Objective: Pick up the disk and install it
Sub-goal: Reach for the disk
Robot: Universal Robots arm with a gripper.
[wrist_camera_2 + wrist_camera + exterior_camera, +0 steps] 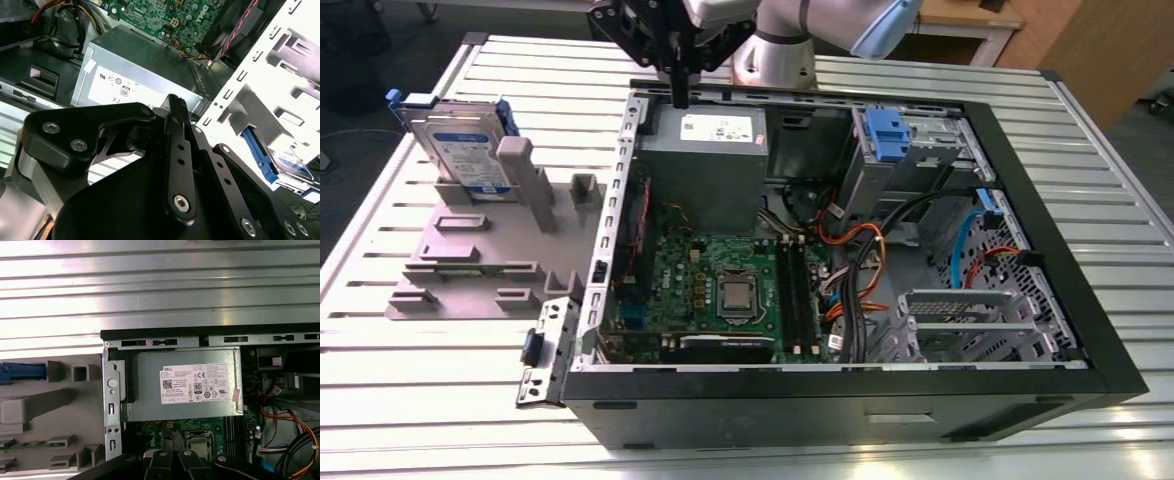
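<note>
Standing upright in a grey moulded holder point(467, 262) at the exterior view's left, the flat silver disk point(460, 145), blue-framed, is seen well apart from the gripper point(680, 102), whose thin black fingers point(680, 82) are pressed together on nothing above the boxy grey power supply point(707, 165).

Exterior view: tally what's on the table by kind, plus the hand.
disk: 1
grey holder: 1
computer case, open: 1
hand: 1
Total: 4
</note>
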